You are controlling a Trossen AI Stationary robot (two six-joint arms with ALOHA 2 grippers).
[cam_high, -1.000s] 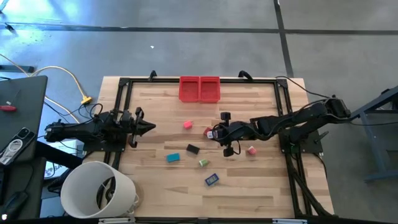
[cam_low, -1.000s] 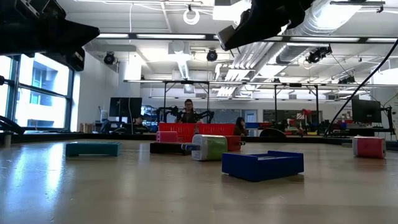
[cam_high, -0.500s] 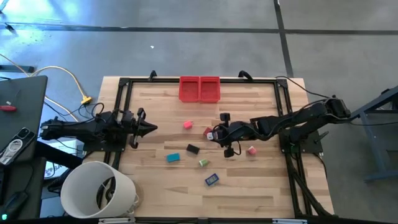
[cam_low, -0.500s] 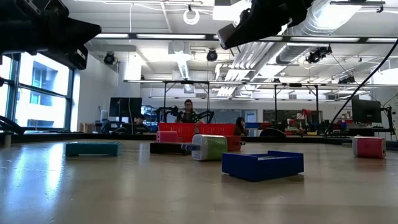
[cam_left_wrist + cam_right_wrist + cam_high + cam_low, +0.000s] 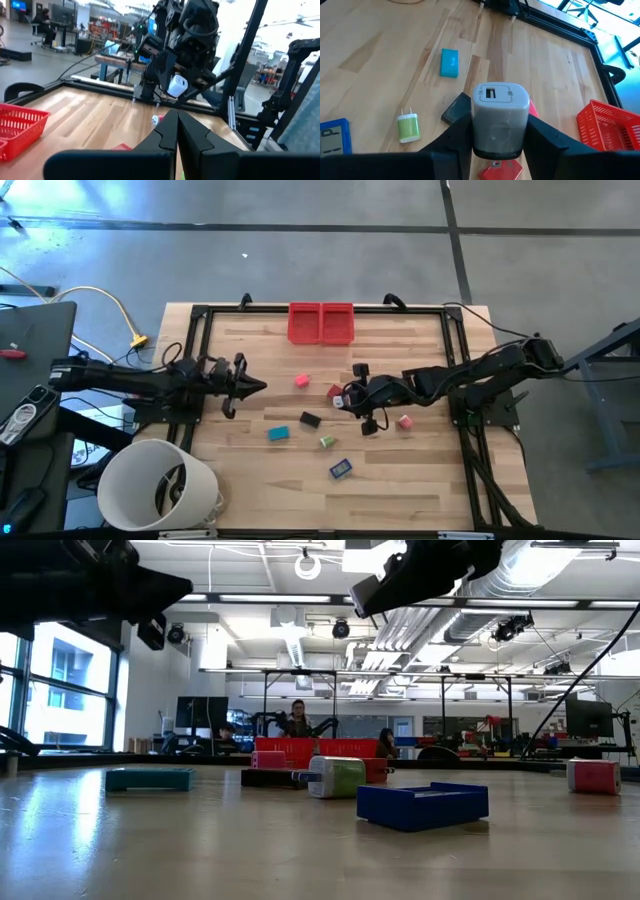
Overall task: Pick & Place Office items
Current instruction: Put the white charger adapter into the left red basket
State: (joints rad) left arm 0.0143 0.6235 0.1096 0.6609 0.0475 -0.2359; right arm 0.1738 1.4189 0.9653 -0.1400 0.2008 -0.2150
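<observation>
My right gripper (image 5: 347, 396) hangs over the middle of the table, shut on a white charger block (image 5: 500, 117). Below it on the wood lie a red piece (image 5: 501, 171), a black piece (image 5: 456, 112), a green plug (image 5: 408, 126), a teal piece (image 5: 449, 63) and a blue piece (image 5: 332, 137). A pink piece (image 5: 301, 381) and another pink piece (image 5: 404, 422) rest flat nearby. My left gripper (image 5: 262, 387) is shut and holds nothing, above the table's left part, pointing toward the right arm. My right gripper pinches the white charger block by its two opposite sides (image 5: 476, 125) between its two fingers (image 5: 545, 140). The fingers come slanting down from the table's right side. The block is lifted clear of the table, its socket face (image 5: 499, 95) turned back toward the wrist.
Two red bins (image 5: 321, 322) stand side by side at the table's far edge. A big white bucket (image 5: 160, 485) stands off the near left corner. A black frame rail (image 5: 200, 360) runs around the table. People sit far back in the room (image 5: 298, 718).
My left gripper has gone toward the table's right edge, out over the wood and slightly up, staying shut. My right gripper has kept its place with the white block.
</observation>
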